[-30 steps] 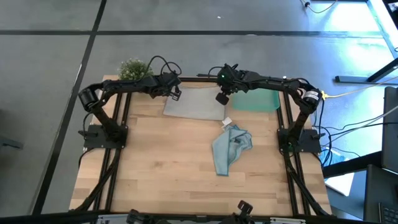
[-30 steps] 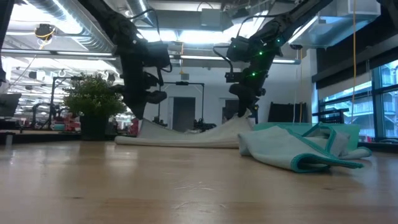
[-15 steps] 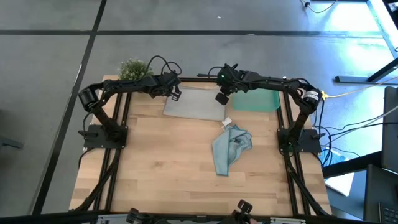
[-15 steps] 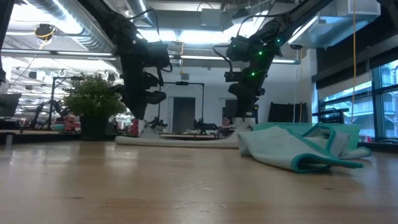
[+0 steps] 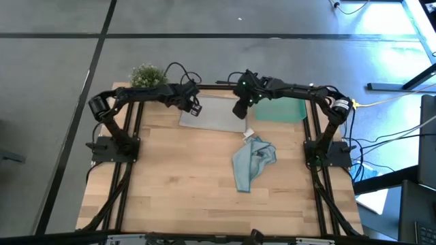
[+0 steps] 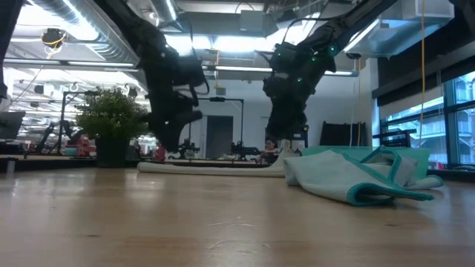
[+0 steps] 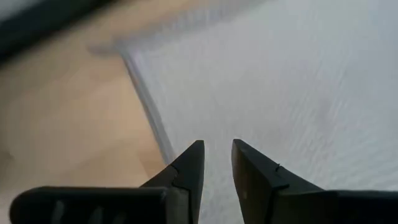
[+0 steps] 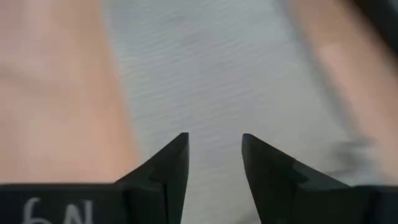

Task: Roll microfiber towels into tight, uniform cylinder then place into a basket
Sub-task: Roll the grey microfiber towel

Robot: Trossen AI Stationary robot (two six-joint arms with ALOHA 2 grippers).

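Nearest, the light blue towel (image 5: 253, 162) lies crumpled on the table (image 5: 177, 184). Beyond it, the grey towel (image 5: 216, 114) is spread flat, with the left gripper (image 5: 195, 109) and right gripper (image 5: 239, 110) above its far corners, jaws parted and empty. For a tight roll, one edge should be gripped evenly by both. The basket (image 5: 282, 110) sits beside it, farthest back.

One camera hangs overhead, looking straight down on the whole desk (image 5: 204, 177) and both arms. A second sits at desk-top height, facing level across the wood into the room behind. Each wrist camera looks forward past its own two dark fingers (image 7: 189, 168), very close to the pale grey-blue towel (image 5: 214, 114) and the wood beside it. All four views share that flat towel at the desk's far edge.
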